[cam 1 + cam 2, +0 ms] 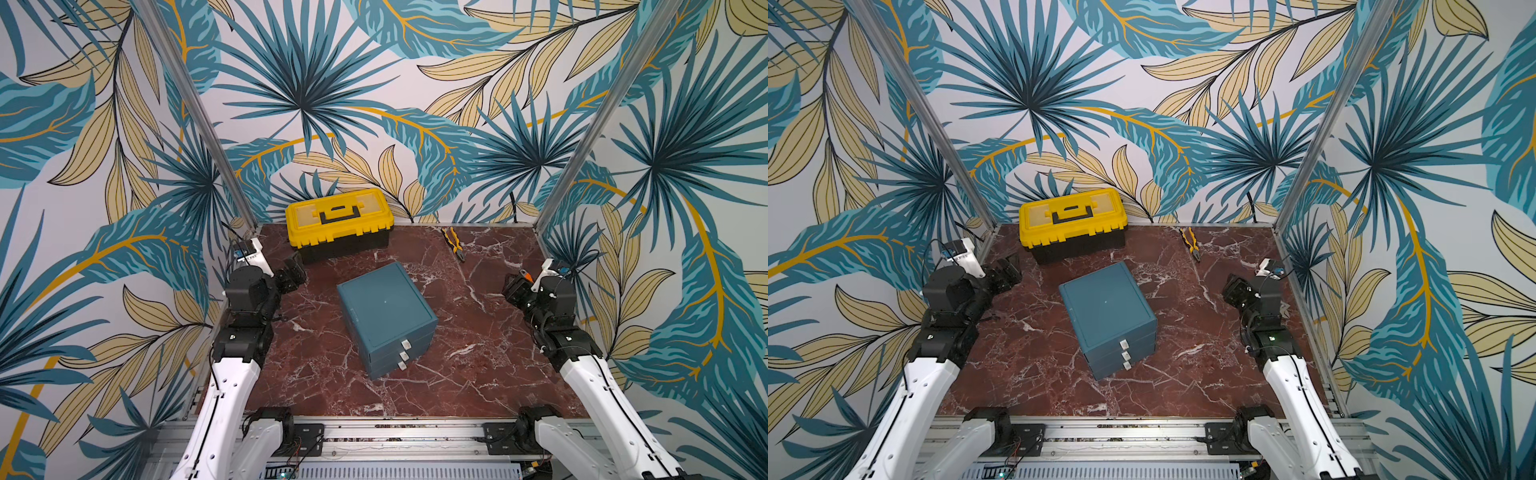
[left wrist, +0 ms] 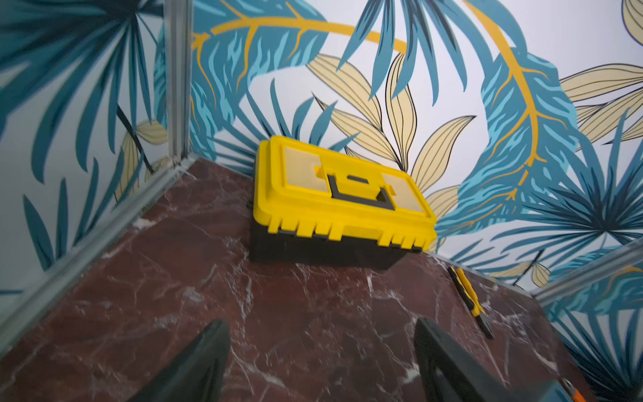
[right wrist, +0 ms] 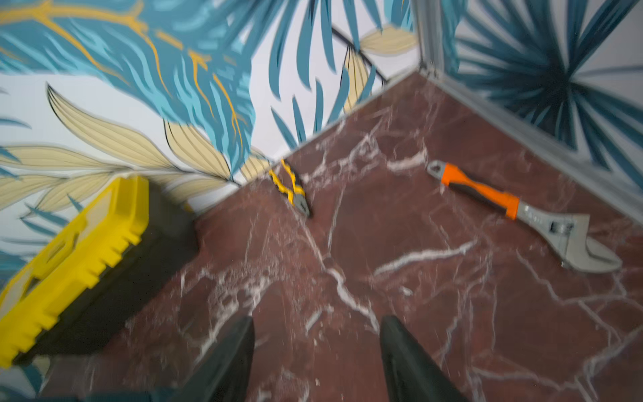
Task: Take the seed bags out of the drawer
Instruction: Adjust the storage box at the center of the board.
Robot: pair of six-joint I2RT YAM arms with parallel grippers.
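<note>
Now, left end effector (image 2: 320, 325) and right end effector (image 3: 317, 320) — jaws parted, empty — either side of the closed drawer cabinet (image 1: 384, 303).

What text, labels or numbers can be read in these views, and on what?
Nothing legible.
adjustable wrench: stamped marks on shank, too blurred to read.
white camera mount on left wrist: dark marks, too small to read.
yellow toolbox, blue drawer unit, pliers: no text visible.

Dark red marble tabletop (image 1: 478, 374), white-veined. Teal drawer unit (image 1: 384, 316) at frame centre; yellow-lidded toolbox (image 1: 338, 222) above it against the back wall; yellow-handled pliers (image 1: 454, 244) upper right of centre. Orange-handled wrench (image 3: 522, 212) lies flat near a side wall rail, apart from the pliers.
</note>
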